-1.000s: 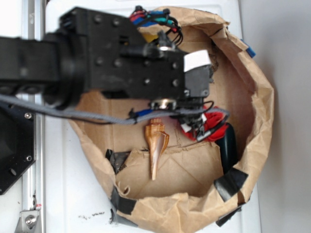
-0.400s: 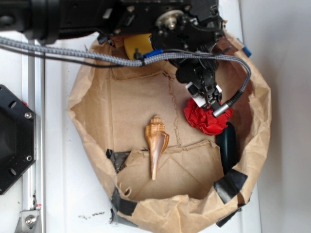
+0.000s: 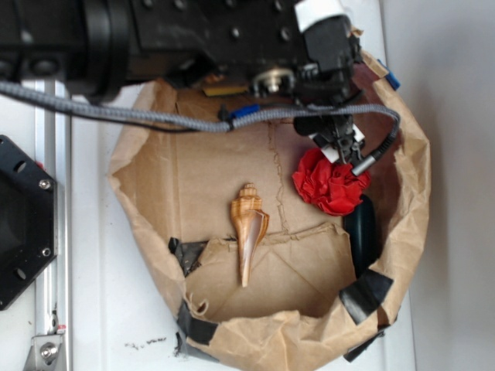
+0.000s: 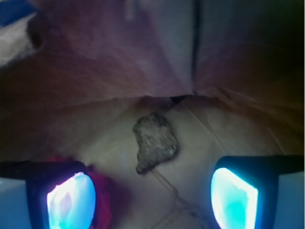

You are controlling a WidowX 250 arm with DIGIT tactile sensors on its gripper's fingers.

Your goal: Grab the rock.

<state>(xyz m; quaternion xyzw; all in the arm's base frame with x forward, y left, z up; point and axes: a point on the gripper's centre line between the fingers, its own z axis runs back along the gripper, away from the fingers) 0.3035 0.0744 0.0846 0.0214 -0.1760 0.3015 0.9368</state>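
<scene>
Inside one paper basin (image 3: 155, 224): one rock (image 4: 154, 141) ahead of the spread-apart tool (image 4: 152, 193) fingers, one shell (image 3: 248, 241) at six o'clock, one red cloth (image 3: 331, 184).

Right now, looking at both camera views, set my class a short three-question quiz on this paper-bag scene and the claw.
1. True or false: in the wrist view the rock is clamped between the claw's fingers.
2. Multiple choice: in the exterior view, what lies right beside the red crumpled item, toward the lower right? A) the seashell B) the black oval object C) a blue cup
3. Fill the gap: the seashell lies on the floor of the brown paper ____.

Key:
1. False. The rock lies on the paper ahead of the open fingers, apart from both.
2. B, the black oval object.
3. bag.
</scene>
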